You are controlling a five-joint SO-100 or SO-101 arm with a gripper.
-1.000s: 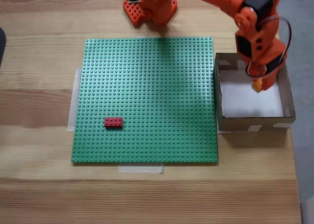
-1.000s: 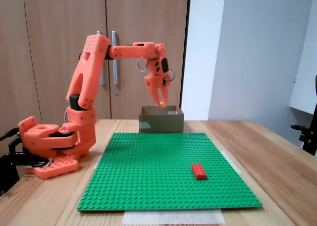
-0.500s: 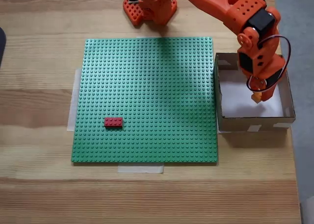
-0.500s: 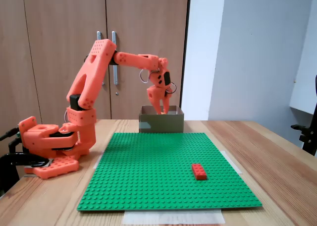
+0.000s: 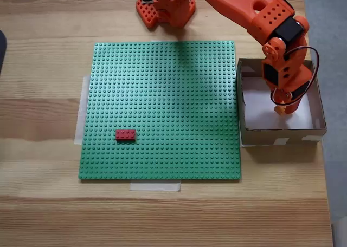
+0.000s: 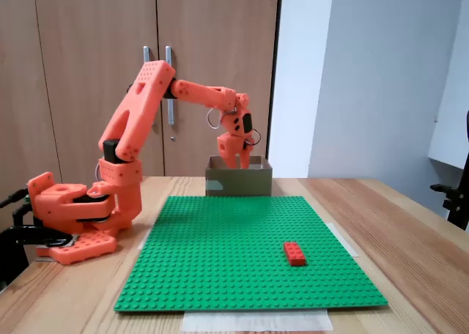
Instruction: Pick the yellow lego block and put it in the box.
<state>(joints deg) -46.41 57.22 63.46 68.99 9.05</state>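
Wooden bench (image 5: 43, 203) carries a green baseplate (image 5: 162, 95) with a red brick (image 5: 125, 134) on it. Over at the box (image 5: 282, 134), the orange arm's hand (image 5: 281, 108) dips inside, and a small bit of the yellow lego block (image 5: 280, 110) shows at its tips.

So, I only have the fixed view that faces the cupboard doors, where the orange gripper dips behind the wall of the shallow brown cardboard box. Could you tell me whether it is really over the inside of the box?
Observer: Yes. In the fixed view from above, the gripper hangs over the white bottom of the box, nearer its right wall than its left.
Operator: Thank you. Can you see the small yellow lego block there?
Observer: A sliver of the yellow lego block shows right at the fingertips. I cannot tell whether the jaws grip it.
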